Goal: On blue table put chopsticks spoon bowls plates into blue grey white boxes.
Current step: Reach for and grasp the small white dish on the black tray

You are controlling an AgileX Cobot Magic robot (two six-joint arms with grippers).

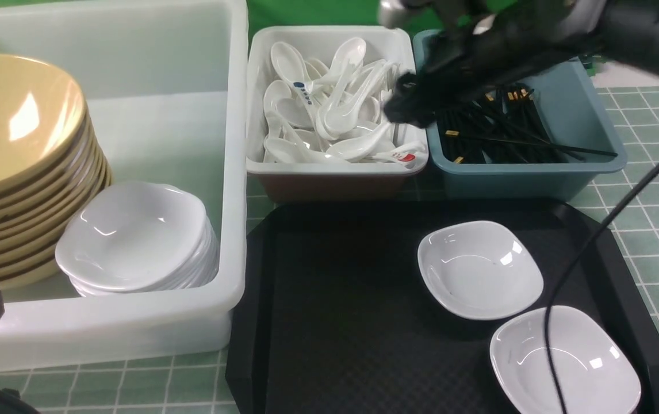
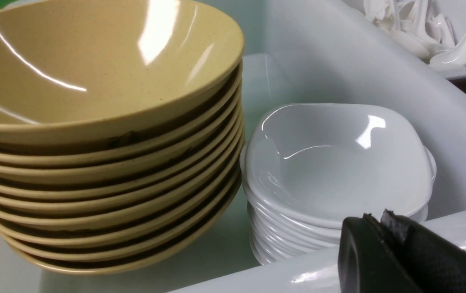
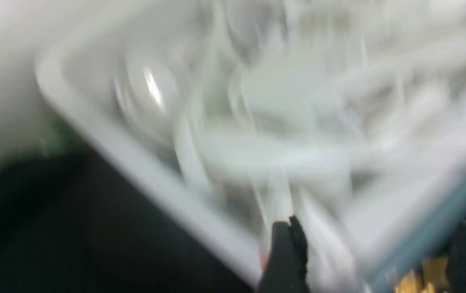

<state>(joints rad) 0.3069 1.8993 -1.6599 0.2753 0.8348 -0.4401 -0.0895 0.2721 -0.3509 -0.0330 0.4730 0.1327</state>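
Two white bowls (image 1: 479, 269) sit on the black tray (image 1: 335, 322) while the right gripper (image 1: 405, 108), jaws apart and empty, hovers over the spoon box (image 1: 329, 167), probably due to fetch a bowl next; the left gripper (image 2: 377, 223) rests closed.

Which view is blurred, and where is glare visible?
Right wrist view: heavy motion blur, spoons smear into streaks. Left wrist view: sharp, glare on the top yellow bowl and white dish. Front view: mostly sharp, right arm blurred, small highlights on the tray dishes.
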